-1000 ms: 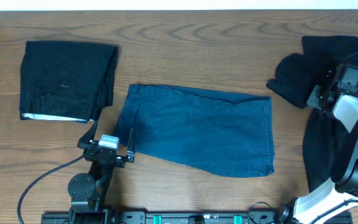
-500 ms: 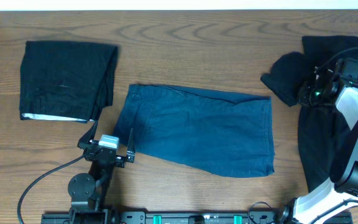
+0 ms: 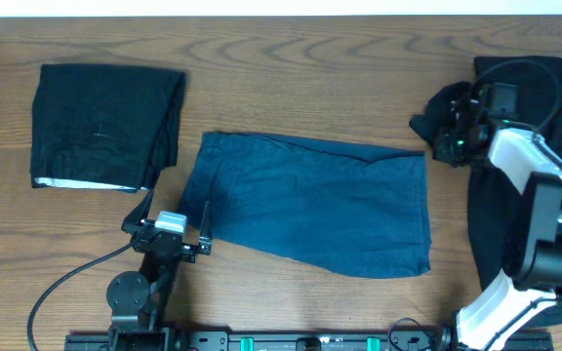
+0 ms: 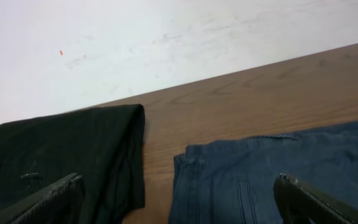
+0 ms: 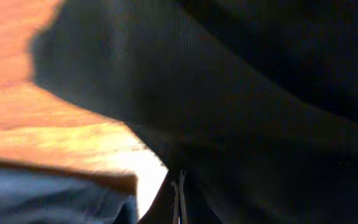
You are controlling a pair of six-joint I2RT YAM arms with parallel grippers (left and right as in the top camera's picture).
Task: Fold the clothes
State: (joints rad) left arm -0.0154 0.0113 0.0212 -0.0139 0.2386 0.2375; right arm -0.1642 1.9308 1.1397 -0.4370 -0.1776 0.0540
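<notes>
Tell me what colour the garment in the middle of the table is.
The middle garment is denim blue, seen best in the overhead view.

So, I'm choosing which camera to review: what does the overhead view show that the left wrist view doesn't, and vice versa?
Only overhead: the right hand shut on the loose black garment, and the whole of the denim shorts. Only left wrist: a red speck on the white surface beyond the table's far edge. Both: the folded black garment, the shorts' left end, the wooden table and the open left hand.
</notes>
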